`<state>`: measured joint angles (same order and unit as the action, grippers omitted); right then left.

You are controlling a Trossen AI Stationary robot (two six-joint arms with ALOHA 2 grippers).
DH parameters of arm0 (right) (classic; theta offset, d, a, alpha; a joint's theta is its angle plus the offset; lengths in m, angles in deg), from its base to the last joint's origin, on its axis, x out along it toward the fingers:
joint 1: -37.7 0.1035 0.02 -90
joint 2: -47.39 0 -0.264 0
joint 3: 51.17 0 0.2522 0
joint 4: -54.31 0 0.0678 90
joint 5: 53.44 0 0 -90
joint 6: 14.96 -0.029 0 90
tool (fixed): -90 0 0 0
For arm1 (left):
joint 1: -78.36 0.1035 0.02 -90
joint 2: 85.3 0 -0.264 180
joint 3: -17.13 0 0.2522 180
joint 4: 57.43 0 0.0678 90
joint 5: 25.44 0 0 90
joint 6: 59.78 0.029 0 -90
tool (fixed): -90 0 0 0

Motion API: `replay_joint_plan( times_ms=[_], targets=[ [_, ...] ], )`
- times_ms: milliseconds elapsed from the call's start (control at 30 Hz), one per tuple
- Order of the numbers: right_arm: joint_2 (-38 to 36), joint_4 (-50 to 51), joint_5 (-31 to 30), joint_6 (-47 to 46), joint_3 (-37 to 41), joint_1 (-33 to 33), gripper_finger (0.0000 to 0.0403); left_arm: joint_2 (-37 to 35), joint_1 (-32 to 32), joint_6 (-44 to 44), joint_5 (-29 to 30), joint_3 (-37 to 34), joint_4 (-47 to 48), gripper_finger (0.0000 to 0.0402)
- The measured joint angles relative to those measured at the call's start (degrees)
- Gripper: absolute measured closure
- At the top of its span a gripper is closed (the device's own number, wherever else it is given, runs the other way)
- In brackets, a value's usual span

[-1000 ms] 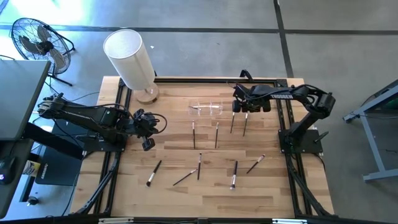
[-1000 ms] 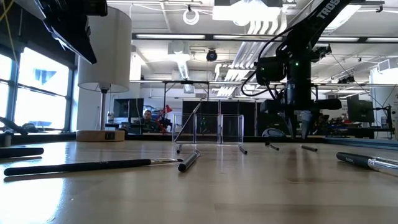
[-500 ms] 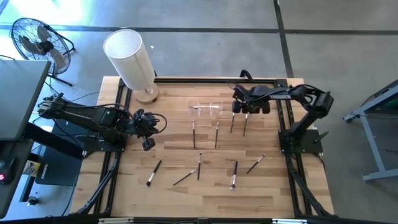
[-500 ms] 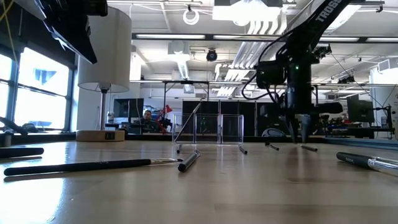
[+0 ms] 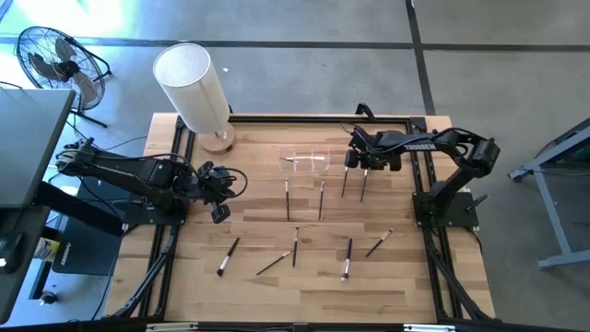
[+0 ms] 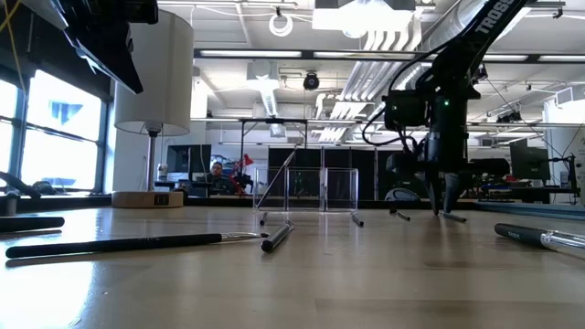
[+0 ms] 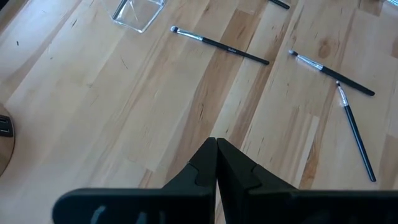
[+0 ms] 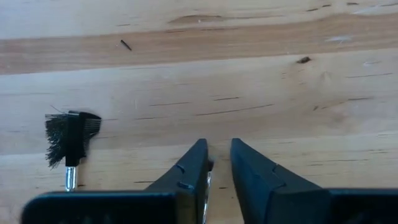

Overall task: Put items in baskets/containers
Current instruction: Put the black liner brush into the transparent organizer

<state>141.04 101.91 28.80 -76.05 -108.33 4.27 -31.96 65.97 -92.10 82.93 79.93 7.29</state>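
closed left tool [image 7: 216, 163], several brushes [image 7: 219, 46], clear holder [image 7: 138, 12]

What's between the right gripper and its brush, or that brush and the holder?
Nothing visible blocks either. The right gripper hangs right over the brush; toward the holder only a second brush lies flat.

Overhead, table-level, two wrists — shared table [image 5: 277, 221]

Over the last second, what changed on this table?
The right gripper has dropped lower toward the table and shifted slightly toward its own side, over the end of a brush. It holds nothing yet. The left gripper, the other brushes and the clear holder stayed put.
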Motion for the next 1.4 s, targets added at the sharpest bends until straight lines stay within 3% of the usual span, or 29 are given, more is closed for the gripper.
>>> replay_joint_plan(
  times_ms=[167,467,1033,1200,1400],
  targets=[
    [0.26,0.19,0.90,2.61,-0.66,0.00,0.0396,0.00,0.00,0.01,0.21,0.00,-0.07,0.0401],
    [-1.96,0.28,0.29,7.80,-0.38,0.23,0.0402,0.00,0.00,0.03,0.24,0.00,-0.11,0.0401],
    [-24.51,-1.36,-11.88,10.58,-0.27,5.82,0.0403,0.00,0.00,0.09,1.52,0.00,-0.15,0.0401],
    [-28.37,-5.47,-13.64,13.37,-0.29,7.16,0.0403,0.00,0.00,0.09,1.75,0.00,-0.33,0.0401],
    [-28.21,-18.96,-14.65,17.44,-0.36,8.97,0.0403,0.00,0.00,0.07,1.77,0.00,-0.78,0.0401]
  ],
)
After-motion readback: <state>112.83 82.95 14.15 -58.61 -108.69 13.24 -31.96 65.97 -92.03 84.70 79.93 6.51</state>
